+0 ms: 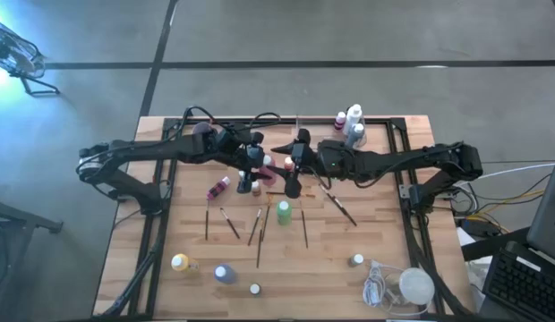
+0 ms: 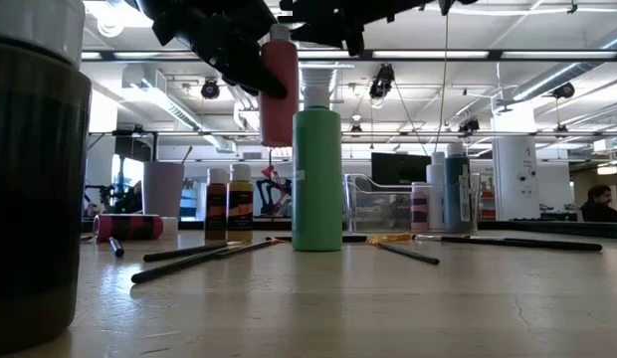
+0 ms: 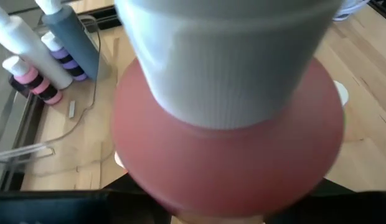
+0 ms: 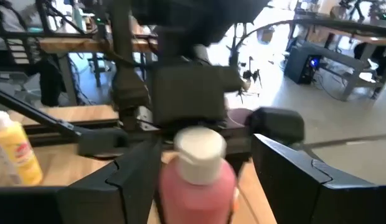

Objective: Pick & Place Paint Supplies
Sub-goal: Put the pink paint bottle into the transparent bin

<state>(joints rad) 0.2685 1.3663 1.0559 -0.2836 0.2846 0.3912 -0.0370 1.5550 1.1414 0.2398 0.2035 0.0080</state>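
the pink bottle (image 2: pixel 280 85) hangs in the air above the middle of the desk (image 1: pixel 286 268), a little toward its far edge, over the cluster of small bottles and the upright green bottle (image 2: pixel 316 177). the left gripper (image 1: pixel 253 159) has it by the body; its wrist view is almost filled by the pale ribbed cap and the pink shoulder, so its jaws look closed on the bottle at about half their spread. the right gripper (image 4: pixel 199 165) sits around the same bottle from the other side, its dark fingers (image 4: pixel 286 168) standing apart from the pink sides with gaps showing, so its jaws are open and hold nothing. judged from its look, this is a small, stiff plastic bottle, light to moderate with paint inside, smooth-walled and so a bit slippery. the best hold is across the straight body below the shoulder, not on the cap, which could twist or pop. squeezed too hard it might flex; too softly it could slide down. thin paintbrushes (image 1: pixel 260 228) lie scattered on the desk nearer the front edge.
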